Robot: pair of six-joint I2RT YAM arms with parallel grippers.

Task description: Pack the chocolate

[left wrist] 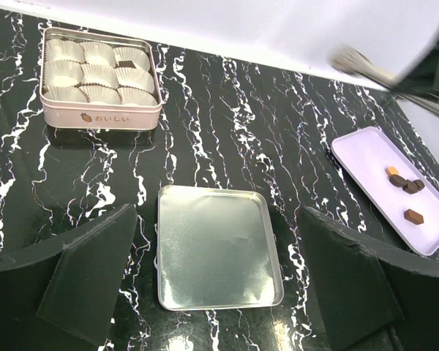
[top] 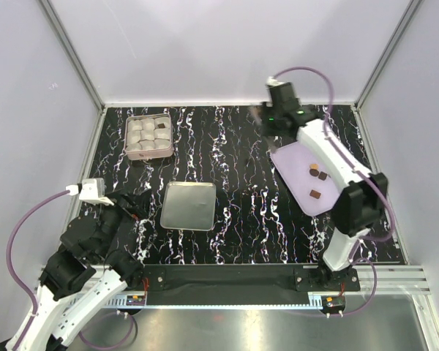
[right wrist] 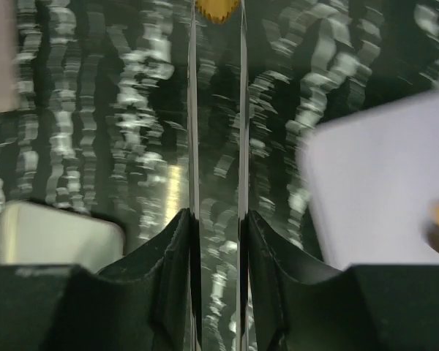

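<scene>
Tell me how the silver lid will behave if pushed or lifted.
The lid looks like thin sheet metal, so probably stiff and light. Lying flat on the glossy table, it would likely slide rather than tip. Its rim looks low, so jaws may struggle to grip an edge.

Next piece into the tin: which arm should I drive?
Right. The right gripper is shut on tweezers holding a tan chocolate at their tips; the left gripper sits open and empty.
</scene>
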